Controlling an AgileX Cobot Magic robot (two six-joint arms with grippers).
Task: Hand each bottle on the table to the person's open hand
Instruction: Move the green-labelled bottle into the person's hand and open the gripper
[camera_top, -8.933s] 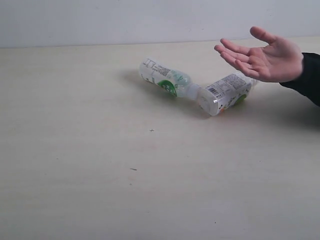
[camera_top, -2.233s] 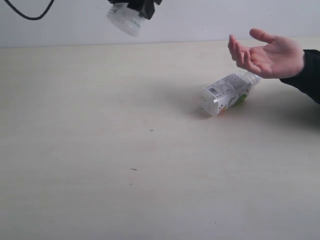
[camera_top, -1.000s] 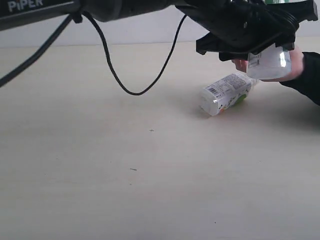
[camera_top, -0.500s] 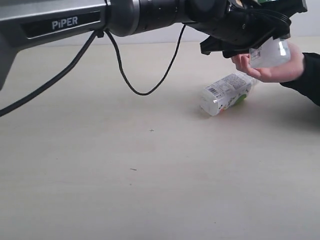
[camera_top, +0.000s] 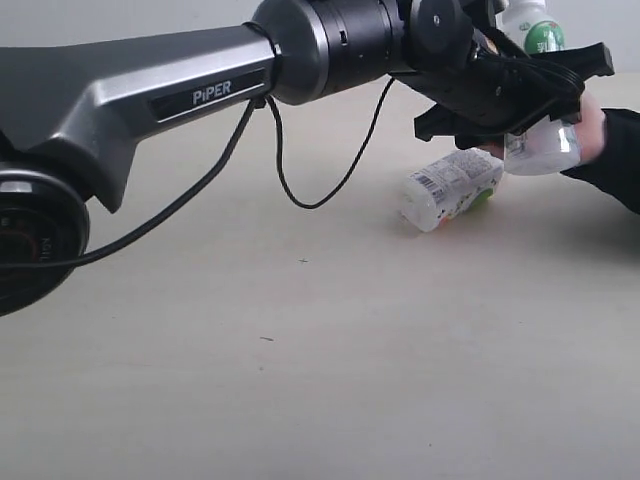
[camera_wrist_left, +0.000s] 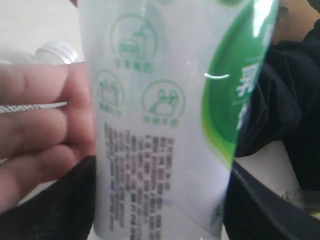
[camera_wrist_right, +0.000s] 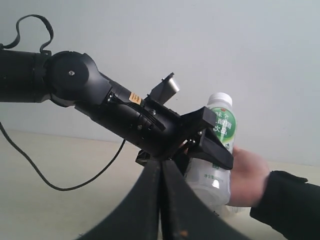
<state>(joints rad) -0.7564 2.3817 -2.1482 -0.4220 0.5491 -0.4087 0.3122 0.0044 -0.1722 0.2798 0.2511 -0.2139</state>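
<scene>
A clear bottle with a white-and-green label (camera_top: 541, 140) stands upright in my left gripper (camera_top: 528, 98), which is shut on it and reaches across to the right. The person's hand (camera_top: 592, 128) touches it from behind. Close up, the bottle (camera_wrist_left: 160, 115) fills the left wrist view, with dark fingers (camera_wrist_left: 60, 210) on both sides and the person's fingers (camera_wrist_left: 40, 125) against it. A second white-and-green bottle (camera_top: 452, 188) lies on the table (camera_top: 200, 350) just below. My right gripper (camera_wrist_right: 161, 170) is shut and empty, away from them. Part of a clear thing with yellow shows at the lower right edge of the left wrist view.
The left arm's grey link (camera_top: 150, 90) and its black cable (camera_top: 300, 190) span the table's upper left. The person's dark sleeve (camera_top: 618, 150) enters at the right edge. A white wall (camera_wrist_right: 150, 40) runs behind the table.
My left gripper lifted one of the two bottles off the table and carried it right, up to the open hand. The hand now touches it. The other bottle has not moved.
</scene>
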